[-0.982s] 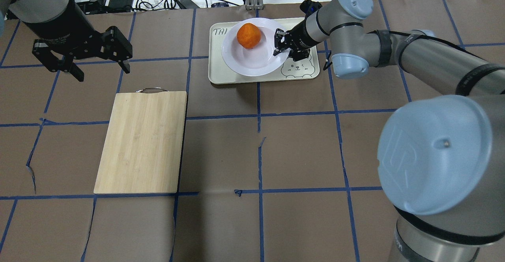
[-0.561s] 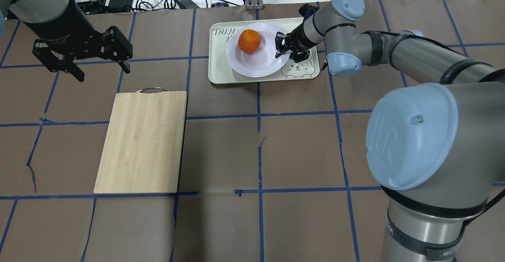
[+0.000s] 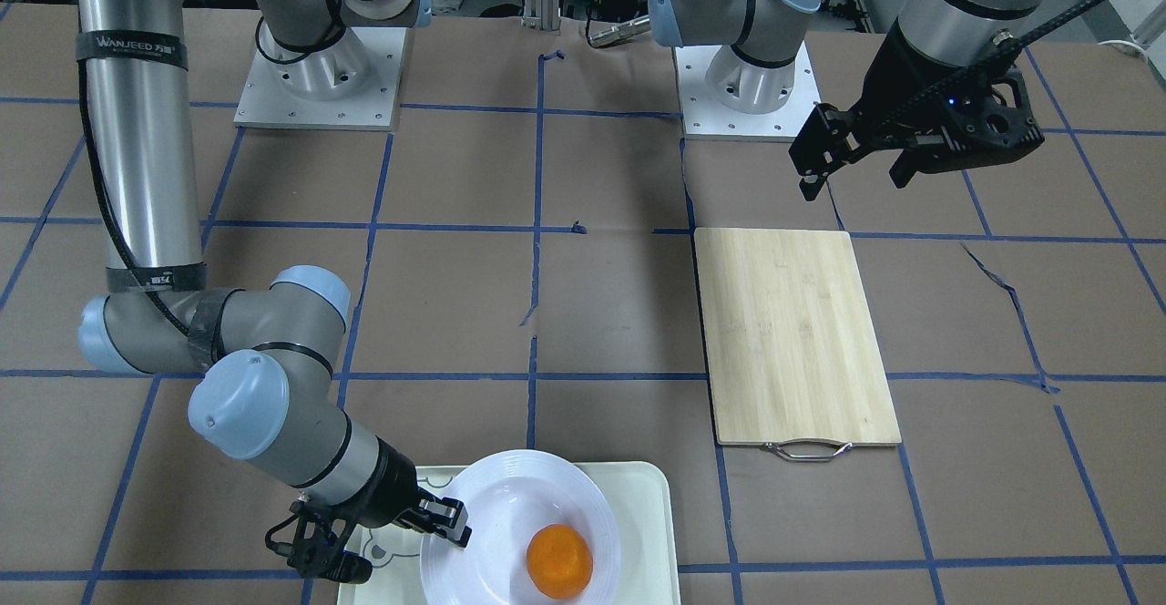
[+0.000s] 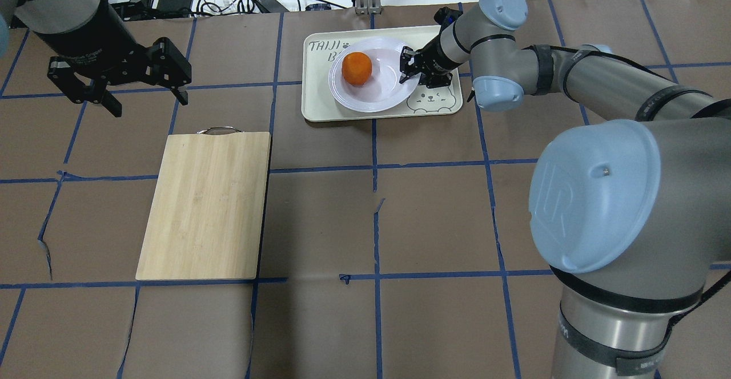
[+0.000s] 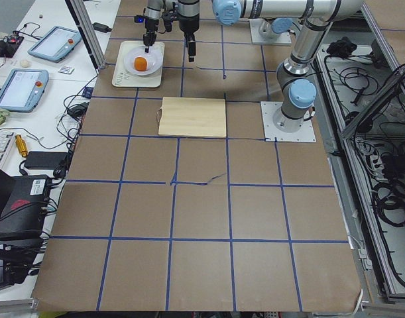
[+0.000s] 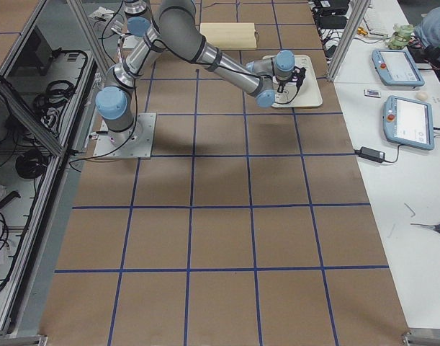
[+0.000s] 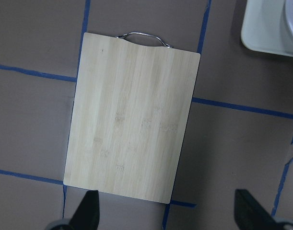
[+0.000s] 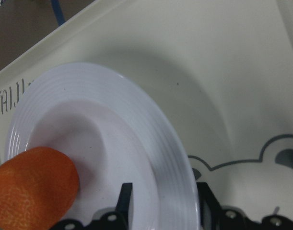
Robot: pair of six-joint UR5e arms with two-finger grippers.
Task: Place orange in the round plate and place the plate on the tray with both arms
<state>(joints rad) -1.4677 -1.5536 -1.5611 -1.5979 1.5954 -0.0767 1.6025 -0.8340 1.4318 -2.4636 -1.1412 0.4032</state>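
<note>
Orange (image 4: 356, 68) sits in the round plate (image 4: 377, 97), and the plate's on the tray (image 4: 318, 105) by the bear face (image 4: 433, 101). Right gripper (image 4: 406, 69) is letting go of the plate's rim; left gripper (image 4: 147, 105) hangs wide open near the cutting board (image 4: 205, 208).

Brown-papered table (image 4: 434, 219), blue tape grid (image 4: 375, 167), white side bench (image 6: 392, 180).
</note>
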